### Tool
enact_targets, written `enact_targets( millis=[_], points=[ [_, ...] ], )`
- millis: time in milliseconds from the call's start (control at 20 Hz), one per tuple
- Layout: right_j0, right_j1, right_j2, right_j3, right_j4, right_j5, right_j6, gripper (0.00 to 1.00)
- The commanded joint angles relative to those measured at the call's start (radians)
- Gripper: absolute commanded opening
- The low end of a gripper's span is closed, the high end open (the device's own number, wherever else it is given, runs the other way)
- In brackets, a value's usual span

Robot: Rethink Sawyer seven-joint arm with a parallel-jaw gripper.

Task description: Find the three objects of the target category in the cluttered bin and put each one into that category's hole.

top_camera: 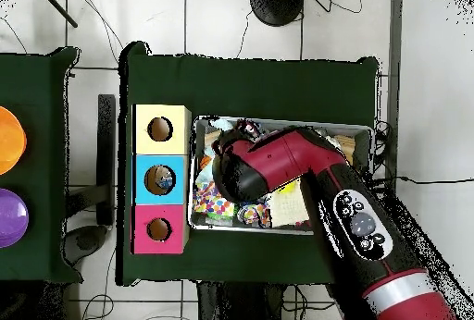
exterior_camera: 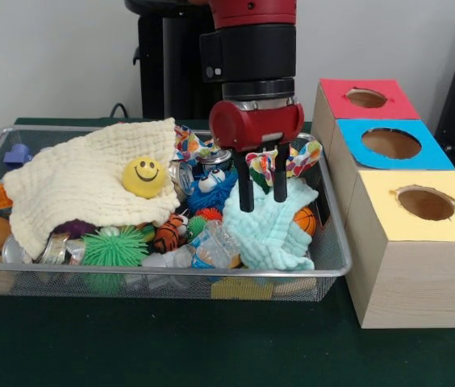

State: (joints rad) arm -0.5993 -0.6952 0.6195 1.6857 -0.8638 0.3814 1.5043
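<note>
The wire mesh bin [exterior_camera: 336, 270] is full of toys and cloths; it also shows in the overhead view [top_camera: 361, 133]. One crushed clear bottle with a blue label [exterior_camera: 214, 250] lies near the bin's front wall, between a tiger toy and a pale teal cloth. I see no other bottle in the bin. My gripper [exterior_camera: 263, 201] hangs over the bin's right part, just above the teal cloth, open and empty. The arm hides it in the overhead view. The blue-topped box's hole [exterior_camera: 391, 143] is right of the bin; from overhead, something pale shows inside the hole [top_camera: 160, 180].
A red-topped box [exterior_camera: 348, 109] and a yellow-topped box [exterior_camera: 397, 258] flank the blue one. In the bin are a cream cloth [exterior_camera: 74, 193], a yellow smiley ball [exterior_camera: 144, 176], a green spiky ball [exterior_camera: 114, 248], a silver can [exterior_camera: 214, 159] and the teal cloth [exterior_camera: 280, 234].
</note>
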Motion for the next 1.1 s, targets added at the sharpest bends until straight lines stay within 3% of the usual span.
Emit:
enact_targets(
  millis=[50,400,800,1100],
  points=[
    [0.027,-0.01,-0.001,-0.076,-0.054,0.067,-0.102,1.0],
    [0.105,0.012,-0.125,-0.099,-0.145,0.0,0.014,1.0],
    [0.183,0.049,-0.244,-0.123,-0.178,-0.027,0.132,1.0],
    [0.202,0.075,-0.287,-0.147,-0.164,-0.01,0.114,1.0]
  ],
)
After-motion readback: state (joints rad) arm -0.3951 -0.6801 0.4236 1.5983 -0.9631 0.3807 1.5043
